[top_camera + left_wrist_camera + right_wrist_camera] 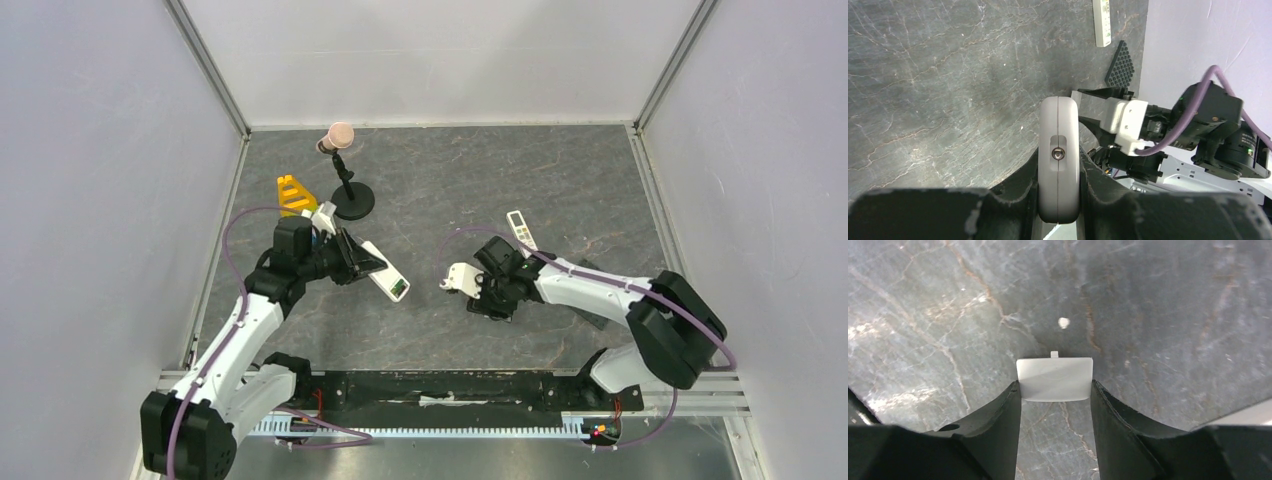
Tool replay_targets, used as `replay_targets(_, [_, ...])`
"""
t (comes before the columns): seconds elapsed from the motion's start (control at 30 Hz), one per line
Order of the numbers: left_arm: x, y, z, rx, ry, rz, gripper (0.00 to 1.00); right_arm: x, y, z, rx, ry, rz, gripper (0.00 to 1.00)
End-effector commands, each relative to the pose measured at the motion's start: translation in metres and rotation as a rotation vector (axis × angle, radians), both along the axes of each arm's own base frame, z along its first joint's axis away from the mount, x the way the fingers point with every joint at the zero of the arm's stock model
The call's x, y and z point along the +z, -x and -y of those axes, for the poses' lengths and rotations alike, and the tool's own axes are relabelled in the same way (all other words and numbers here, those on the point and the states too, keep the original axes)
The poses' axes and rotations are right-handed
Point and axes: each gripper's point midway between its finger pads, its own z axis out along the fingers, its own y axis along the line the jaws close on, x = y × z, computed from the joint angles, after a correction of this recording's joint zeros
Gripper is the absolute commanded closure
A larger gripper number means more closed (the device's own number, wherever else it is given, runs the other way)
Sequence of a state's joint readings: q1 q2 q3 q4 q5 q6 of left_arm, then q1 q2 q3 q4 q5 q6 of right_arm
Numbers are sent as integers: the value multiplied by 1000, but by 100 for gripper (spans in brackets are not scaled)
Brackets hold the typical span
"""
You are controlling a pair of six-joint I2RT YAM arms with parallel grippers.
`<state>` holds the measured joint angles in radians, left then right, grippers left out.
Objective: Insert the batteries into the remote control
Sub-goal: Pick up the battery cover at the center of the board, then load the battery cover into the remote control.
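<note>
Over on the left half of the counter (450,180), the remote control (385,275) is pinched in the left jaws. The wrist view shows it edge-on, with a dark finger (1023,185) pressed flat against each broad face, so the jaws are closed as far as the body lets them. It's gripped near one end. The rest pokes out past the fingertips toward the middle of the counter, and the open battery compartment end sits farthest from the jaws.

To its right, with a clear gap between, the right jaws sit about half spread and clamped on a flat white cover plate (1054,379). The plate spans the gap between the fingertips, and a finger (998,425) touches each side edge. A small tab sticks out on the far edge. Can't tell whether it clears the counter.

A slimmer white remote (521,230) lies flat just behind the right wrist. At the back left are a mic stand (345,175) and an orange thing (292,193).
</note>
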<state>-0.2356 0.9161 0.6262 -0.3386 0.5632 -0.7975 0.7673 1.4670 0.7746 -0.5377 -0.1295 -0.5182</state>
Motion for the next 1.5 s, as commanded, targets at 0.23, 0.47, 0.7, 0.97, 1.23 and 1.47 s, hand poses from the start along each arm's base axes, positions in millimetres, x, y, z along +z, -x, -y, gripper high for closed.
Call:
replay_targets(0.23, [13, 4, 13, -61, 96, 205, 98, 128, -7, -92, -69, -635, 259, 64])
replay_targets(0.47, [49, 14, 31, -86, 121, 446, 98, 187, 24, -129, -229, -852, 267, 75])
replay_targets(0.7, [56, 15, 33, -59, 124, 518, 98, 194, 30, -136, -397, -843, 234, 85])
replay_targets(0.97, [63, 18, 38, -47, 167, 507, 98, 195, 36, -158, -396, -772, 244, 93])
replay_targets(1.23, [62, 23, 38, -64, 163, 498, 98, 187, 27, -154, -408, -704, 307, 93])
replay_targets(1.47, [63, 26, 42, -101, 158, 493, 98, 184, 29, -158, -370, -675, 306, 93])
